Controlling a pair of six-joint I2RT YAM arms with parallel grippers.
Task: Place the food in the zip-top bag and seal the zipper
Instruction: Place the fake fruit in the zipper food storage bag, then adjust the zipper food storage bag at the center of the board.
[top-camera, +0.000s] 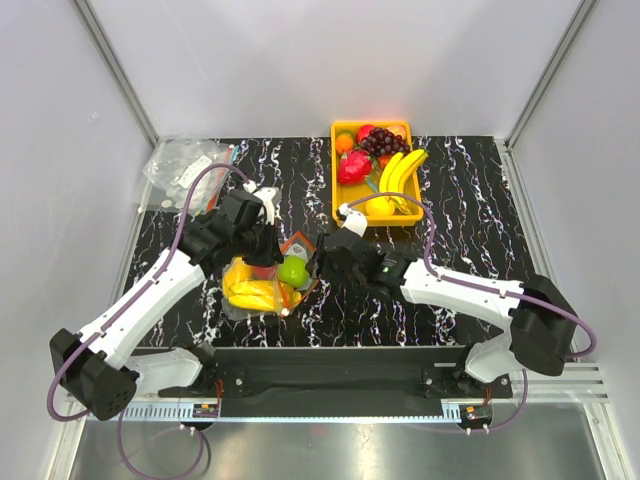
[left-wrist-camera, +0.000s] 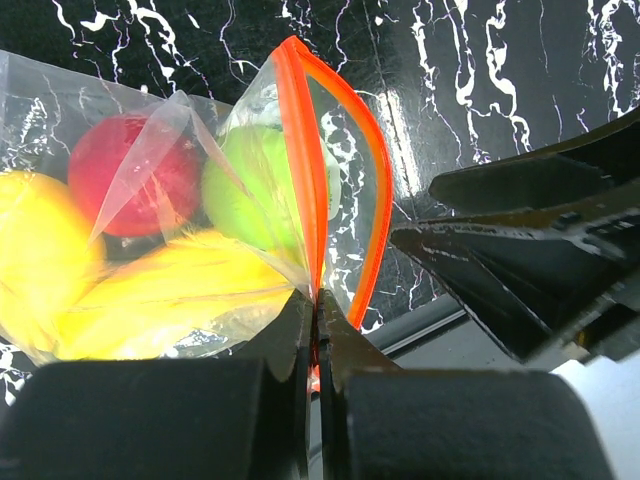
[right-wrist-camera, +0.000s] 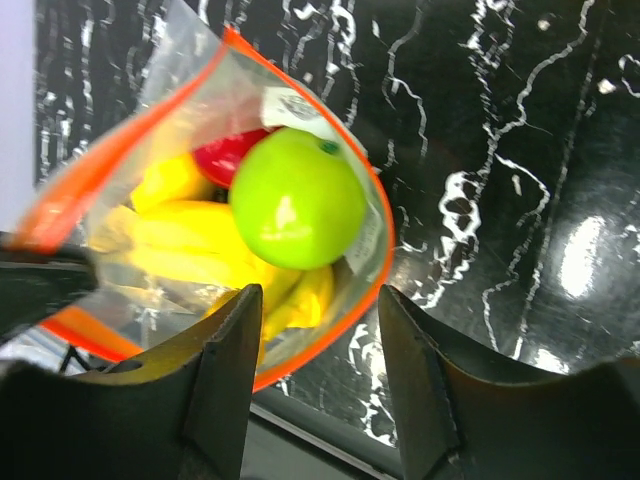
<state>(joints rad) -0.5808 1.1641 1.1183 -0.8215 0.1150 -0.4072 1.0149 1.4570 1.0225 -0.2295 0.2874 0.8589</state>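
Note: your left gripper (left-wrist-camera: 318, 325) is clamped on 1 end of the thin red-orange zipper strip (left-wrist-camera: 306, 170), likely anchoring the clear crinkly zip-top bag (left-wrist-camera: 150, 130) lying front-centre. Your right gripper (right-wrist-camera: 318, 300) hovers half open, empty, above its gaping mouth.

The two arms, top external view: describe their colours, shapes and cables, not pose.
Left arm and right arm: white link shells, bulky black joints. A purple cable loops along each. Left gripper and right gripper are black, with flat tapering fingers.

A yellow tray (top-camera: 336, 205) and clear packets (top-camera: 185, 165) sit well apart on the black marbled table (top-camera: 480, 190).
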